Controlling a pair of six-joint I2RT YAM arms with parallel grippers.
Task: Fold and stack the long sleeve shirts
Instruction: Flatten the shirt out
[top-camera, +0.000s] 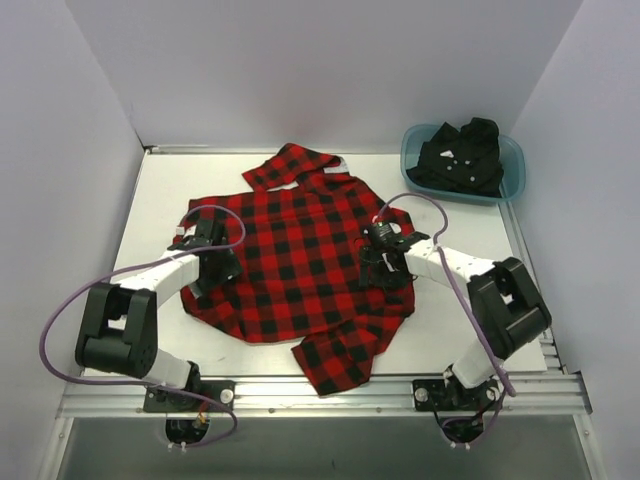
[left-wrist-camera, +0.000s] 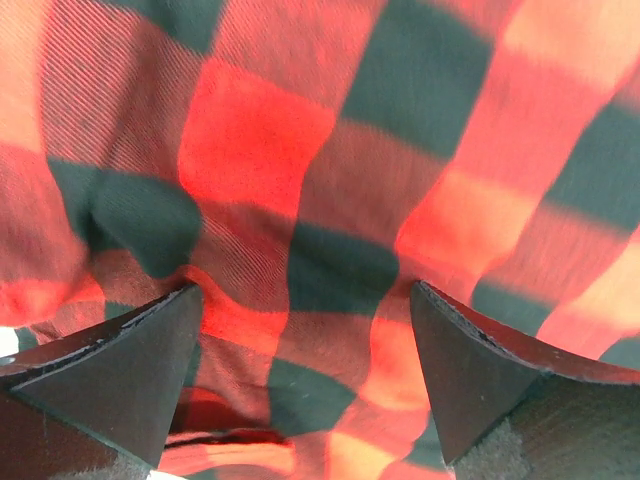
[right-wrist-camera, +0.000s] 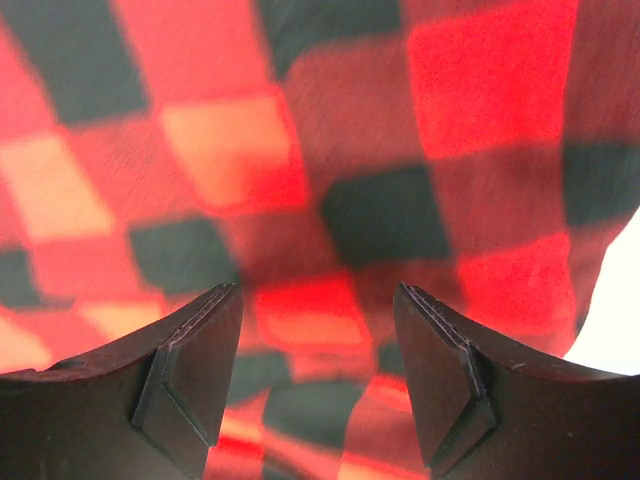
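Red-and-black checked flannel shirt (top-camera: 290, 290) lies spread on the white table (top-camera: 160, 200) for folding; left fingers (left-wrist-camera: 120, 370), right fingers (right-wrist-camera: 190, 370) both released above it.

White arms (top-camera: 165, 272), black joints, purple cables (top-camera: 43, 338), black hands (left-wrist-camera: 305, 335).

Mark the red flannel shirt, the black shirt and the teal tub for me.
red flannel shirt (top-camera: 290, 260), top view, middle of its spread body.
black shirt (top-camera: 460, 155), top view, bunched cloth inside the tub.
teal tub (top-camera: 513, 165), top view, its right wall.
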